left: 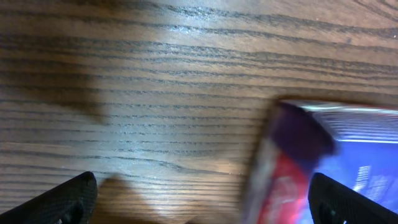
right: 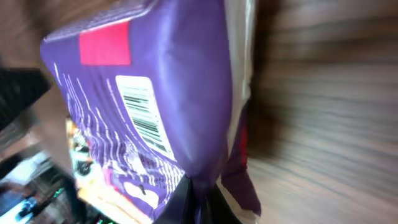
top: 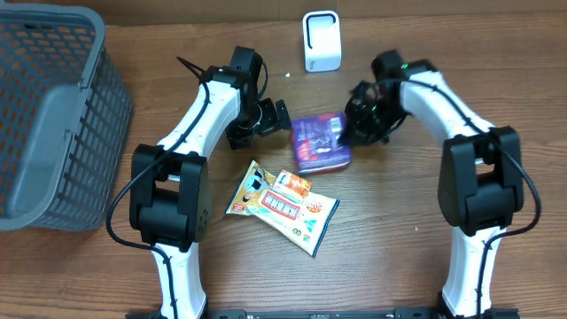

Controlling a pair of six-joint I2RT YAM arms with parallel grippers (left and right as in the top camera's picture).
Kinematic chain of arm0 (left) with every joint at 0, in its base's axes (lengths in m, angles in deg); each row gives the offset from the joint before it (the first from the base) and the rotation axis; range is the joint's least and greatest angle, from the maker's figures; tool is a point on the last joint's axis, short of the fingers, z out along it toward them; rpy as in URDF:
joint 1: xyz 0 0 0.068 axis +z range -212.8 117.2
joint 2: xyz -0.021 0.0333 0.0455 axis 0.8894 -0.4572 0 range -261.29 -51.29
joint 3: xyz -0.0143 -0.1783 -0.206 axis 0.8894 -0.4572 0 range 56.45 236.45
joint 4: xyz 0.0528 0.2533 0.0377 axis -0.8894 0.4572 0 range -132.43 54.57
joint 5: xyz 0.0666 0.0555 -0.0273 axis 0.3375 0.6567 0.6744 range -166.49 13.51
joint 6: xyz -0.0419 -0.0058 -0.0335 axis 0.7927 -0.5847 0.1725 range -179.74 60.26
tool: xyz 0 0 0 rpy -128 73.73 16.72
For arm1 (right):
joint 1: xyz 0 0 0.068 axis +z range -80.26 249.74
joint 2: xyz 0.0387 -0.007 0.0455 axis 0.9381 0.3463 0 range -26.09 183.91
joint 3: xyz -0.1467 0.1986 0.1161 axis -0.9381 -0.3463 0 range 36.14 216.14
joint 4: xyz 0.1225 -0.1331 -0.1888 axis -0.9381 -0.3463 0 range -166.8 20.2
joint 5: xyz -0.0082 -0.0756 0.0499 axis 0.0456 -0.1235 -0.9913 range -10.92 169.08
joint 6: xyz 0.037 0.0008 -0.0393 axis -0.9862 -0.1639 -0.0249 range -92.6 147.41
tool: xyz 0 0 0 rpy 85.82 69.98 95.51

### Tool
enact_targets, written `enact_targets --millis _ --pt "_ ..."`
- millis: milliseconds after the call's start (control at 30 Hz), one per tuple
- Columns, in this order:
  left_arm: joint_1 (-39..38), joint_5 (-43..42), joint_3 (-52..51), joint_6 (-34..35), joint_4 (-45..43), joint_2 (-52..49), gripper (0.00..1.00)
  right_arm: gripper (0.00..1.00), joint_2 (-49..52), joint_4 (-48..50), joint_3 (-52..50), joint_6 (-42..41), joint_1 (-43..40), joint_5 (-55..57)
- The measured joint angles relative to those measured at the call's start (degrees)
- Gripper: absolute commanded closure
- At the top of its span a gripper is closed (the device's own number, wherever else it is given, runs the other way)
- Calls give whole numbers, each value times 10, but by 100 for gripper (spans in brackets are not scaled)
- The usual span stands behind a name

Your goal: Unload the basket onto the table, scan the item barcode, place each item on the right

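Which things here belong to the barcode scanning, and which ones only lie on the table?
For the job:
- purple plastic packet with its barcode, pinched in the right gripper
- white box-shaped scanner

Just lying about:
- orange and yellow flat snack packet
- grey plastic solid-walled bin

Wooden table (dark grain lines)
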Motion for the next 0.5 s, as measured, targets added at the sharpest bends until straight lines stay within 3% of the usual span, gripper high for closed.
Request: enact_targets --millis 233,367,500 --pt "0 0 0 0 1 0 0 96 -5 -160 169 -16 -16 228" --pt "0 0 -1 0 0 0 0 96 -18 -273 249 -75 0 426" --pt "0 0 -1 0 0 0 0 96 -33 -306 257 -127 12 520"
